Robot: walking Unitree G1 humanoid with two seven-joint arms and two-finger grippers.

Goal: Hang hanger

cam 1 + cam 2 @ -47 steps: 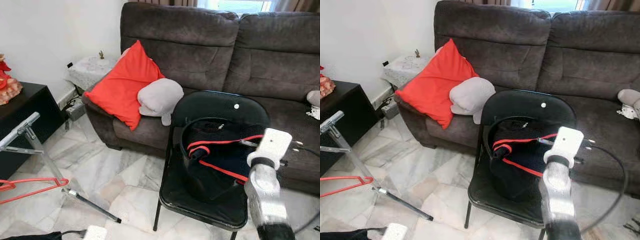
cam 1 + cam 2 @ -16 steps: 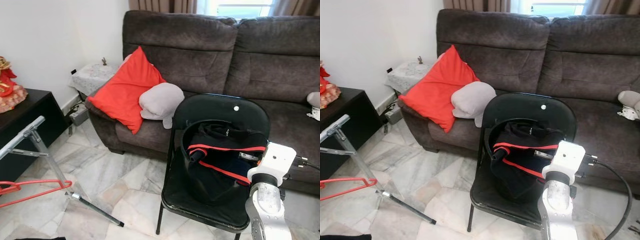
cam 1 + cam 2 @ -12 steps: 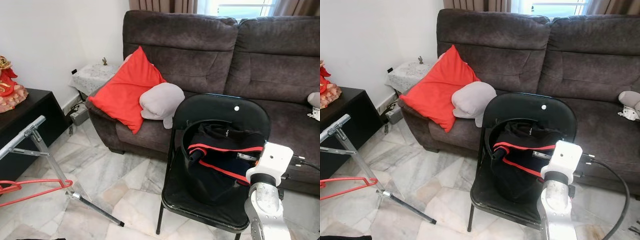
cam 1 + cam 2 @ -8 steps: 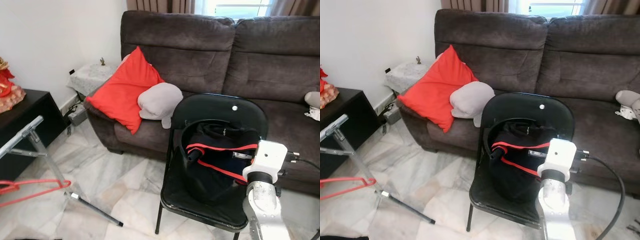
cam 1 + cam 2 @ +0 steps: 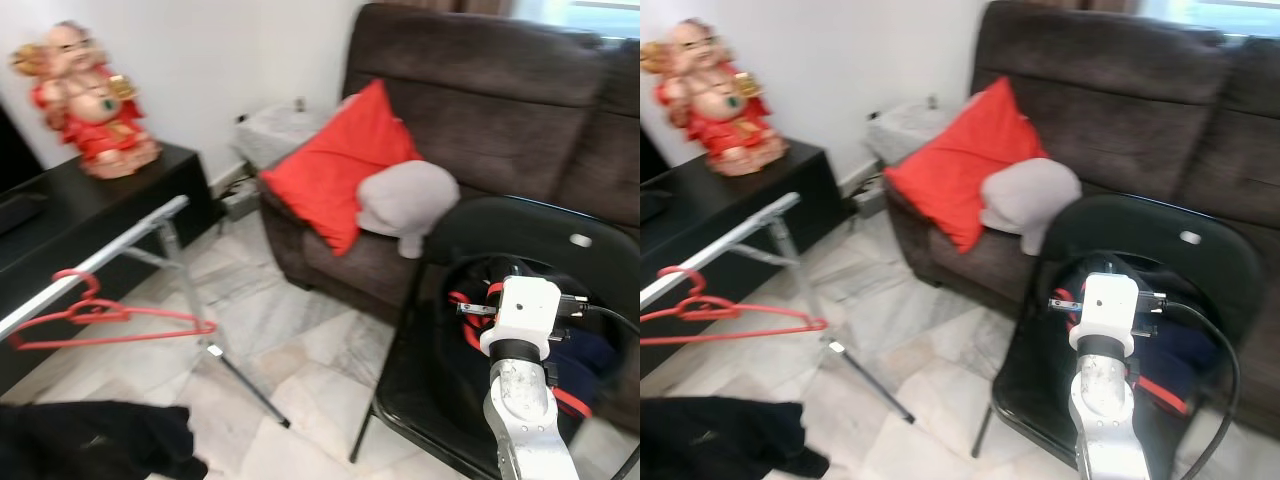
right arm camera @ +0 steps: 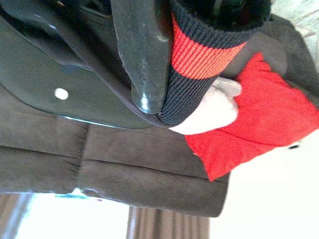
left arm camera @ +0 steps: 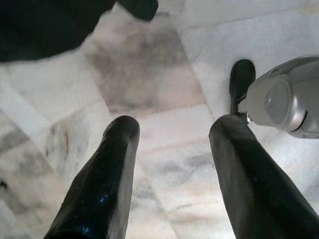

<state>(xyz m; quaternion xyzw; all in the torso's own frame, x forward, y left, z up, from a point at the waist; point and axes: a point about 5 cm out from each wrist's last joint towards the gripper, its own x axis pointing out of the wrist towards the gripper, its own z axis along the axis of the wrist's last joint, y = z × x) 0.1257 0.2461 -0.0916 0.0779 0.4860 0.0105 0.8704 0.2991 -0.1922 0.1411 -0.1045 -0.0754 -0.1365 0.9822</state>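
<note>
Camera swung left — red hanger [image 5: 105, 318] on rack, right gripper [image 6: 149, 74] clamped on garment [image 6: 199, 45], left gripper [image 7: 172, 144] released

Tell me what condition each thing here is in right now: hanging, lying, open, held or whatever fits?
Red hanger: hanging on the metal rack bar.
Left gripper: open, empty, above the floor.
Right gripper: shut on the black and red garment.
Folding chair: unfolded, bearing the garment.
Dark cloth: hanging above the floor.
Red cushion: propped on the sofa.
</note>
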